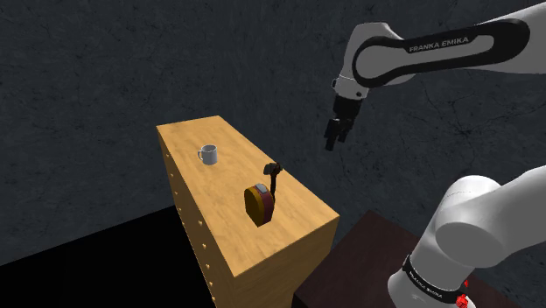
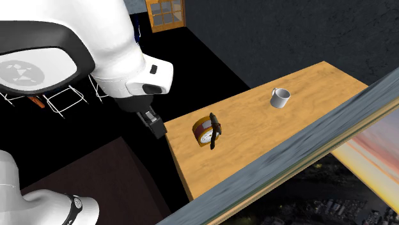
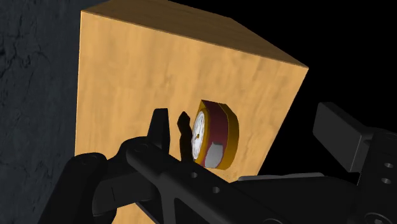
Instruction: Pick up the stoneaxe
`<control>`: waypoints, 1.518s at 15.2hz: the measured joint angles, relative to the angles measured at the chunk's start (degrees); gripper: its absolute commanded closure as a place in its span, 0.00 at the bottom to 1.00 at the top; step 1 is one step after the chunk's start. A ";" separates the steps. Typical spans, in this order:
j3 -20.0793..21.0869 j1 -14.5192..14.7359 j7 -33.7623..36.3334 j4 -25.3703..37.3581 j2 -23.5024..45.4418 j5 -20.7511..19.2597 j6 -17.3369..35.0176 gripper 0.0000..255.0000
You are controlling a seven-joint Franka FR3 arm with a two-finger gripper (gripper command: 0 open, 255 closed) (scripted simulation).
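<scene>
Gripper (image 1: pixel 332 140): released, fingers apart, empty. Stoneaxe (image 1: pixel 275 178): dark, ahead of gripper, untouched, against round clock (image 1: pixel 260 203) on wooden cabinet (image 1: pixel 229 149).

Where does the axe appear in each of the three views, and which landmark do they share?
Shoulder view: the axe sits mid-picture on the wooden top, nearer the camera than the mug.
Second exterior view: picture centre, near the top's left end, mug to its upper right.
Wrist view: on the top, just left of the clock.
Shared landmark: the wooden top.
</scene>
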 measured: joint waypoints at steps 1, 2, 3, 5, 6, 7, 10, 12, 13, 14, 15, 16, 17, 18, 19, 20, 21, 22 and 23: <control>-0.66 0.30 -1.49 -0.38 1.58 -0.19 2.60 0.00; -1.16 0.66 -2.83 -0.79 2.95 -0.27 5.02 0.00; -1.86 0.93 -4.39 -0.96 4.31 -0.42 7.19 0.00; -3.16 1.91 -7.42 -0.34 9.02 -0.16 12.47 0.00; -3.59 2.42 -8.76 -0.59 10.67 0.05 14.99 0.00; -4.09 2.92 -10.22 -0.66 12.37 0.32 17.37 0.00; -5.92 4.59 -15.31 0.34 18.69 1.85 24.45 0.00; -7.03 5.85 -19.04 1.82 23.04 3.57 28.48 0.00; -7.82 6.37 -21.42 2.83 25.41 4.73 30.31 0.00; -8.08 7.08 -23.29 3.73 27.52 5.95 32.04 0.00; -8.55 7.56 -25.57 4.42 29.41 7.28 33.67 0.00; -8.87 8.19 -27.99 5.90 32.09 9.08 35.32 0.00; -9.04 8.66 -30.41 7.04 34.36 10.88 36.81 0.00; -9.24 8.87 -33.20 8.56 36.73 12.88 37.99 0.00; -9.09 9.11 -35.87 9.97 39.23 15.04 39.38 0.00; -8.69 9.27 -38.19 11.24 41.32 17.00 40.55 0.00; -8.28 9.13 -40.71 13.02 43.54 18.97 41.32 0.00; -7.66 8.78 -43.55 14.47 45.91 21.23 42.49 0.00; -6.85 8.38 -46.13 16.21 48.27 23.28 43.43 0.00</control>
